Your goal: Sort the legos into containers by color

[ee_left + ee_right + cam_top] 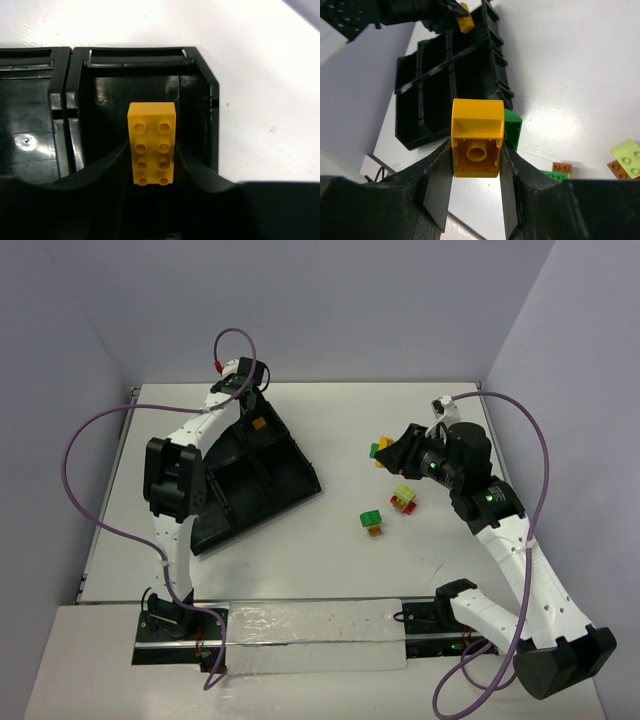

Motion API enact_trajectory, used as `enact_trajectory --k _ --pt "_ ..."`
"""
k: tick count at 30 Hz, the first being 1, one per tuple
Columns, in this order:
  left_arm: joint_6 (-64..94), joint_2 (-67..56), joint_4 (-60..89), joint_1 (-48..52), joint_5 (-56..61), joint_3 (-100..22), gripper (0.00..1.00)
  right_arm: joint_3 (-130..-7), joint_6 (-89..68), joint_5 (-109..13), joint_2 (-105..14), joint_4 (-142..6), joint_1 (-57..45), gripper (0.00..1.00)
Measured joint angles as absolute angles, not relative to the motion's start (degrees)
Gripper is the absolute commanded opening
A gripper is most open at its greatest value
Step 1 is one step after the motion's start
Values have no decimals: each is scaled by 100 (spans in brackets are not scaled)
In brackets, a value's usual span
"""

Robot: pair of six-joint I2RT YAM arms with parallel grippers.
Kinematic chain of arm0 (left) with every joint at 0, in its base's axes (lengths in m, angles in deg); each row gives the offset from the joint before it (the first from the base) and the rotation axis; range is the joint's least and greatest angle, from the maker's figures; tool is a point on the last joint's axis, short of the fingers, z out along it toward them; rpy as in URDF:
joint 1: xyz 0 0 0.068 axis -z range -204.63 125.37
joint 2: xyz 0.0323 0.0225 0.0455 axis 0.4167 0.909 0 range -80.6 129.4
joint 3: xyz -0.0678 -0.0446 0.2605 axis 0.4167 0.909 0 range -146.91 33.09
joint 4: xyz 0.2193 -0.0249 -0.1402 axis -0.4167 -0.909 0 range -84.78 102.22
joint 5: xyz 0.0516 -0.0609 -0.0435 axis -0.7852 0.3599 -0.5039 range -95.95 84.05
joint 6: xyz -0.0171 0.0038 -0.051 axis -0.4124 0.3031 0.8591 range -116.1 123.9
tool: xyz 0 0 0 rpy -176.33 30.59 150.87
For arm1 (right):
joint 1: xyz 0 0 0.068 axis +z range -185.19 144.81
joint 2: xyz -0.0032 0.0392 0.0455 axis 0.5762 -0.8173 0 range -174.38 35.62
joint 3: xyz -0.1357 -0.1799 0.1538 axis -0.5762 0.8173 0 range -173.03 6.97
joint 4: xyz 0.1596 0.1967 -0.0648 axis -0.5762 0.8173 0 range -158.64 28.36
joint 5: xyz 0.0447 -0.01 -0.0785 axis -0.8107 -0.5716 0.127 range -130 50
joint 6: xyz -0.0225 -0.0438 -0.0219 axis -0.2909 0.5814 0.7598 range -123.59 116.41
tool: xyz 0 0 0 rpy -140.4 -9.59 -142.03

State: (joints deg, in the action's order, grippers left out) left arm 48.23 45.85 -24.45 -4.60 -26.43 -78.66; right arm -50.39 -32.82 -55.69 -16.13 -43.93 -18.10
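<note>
The black tray is set on the left half of the table. An orange eight-stud brick is being released by the left gripper over the tray's corner compartment nearest the table's far edge; whether the compartment floor is touched cannot be told. On the right half, an orange square brick is clamped by the right gripper, its hollow underside turned toward the wrist camera, just beside a green brick. Nearer the table's middle, a yellow-green-on-red stack and a green-on-orange stack are seen lying loose, close together but apart.
</note>
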Motion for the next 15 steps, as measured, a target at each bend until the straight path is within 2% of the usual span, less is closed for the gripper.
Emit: enact_trajectory --k 4,15 --pt "4856 4570 -2370 -460 -2560 -7598 90 -5057 -3282 -5486 -1753 -4282 -1810 0" --pt "4575 4255 -2570 -411 -2330 -7463 90 -5473 -3245 -5388 -2296 -4098 -1810 1"
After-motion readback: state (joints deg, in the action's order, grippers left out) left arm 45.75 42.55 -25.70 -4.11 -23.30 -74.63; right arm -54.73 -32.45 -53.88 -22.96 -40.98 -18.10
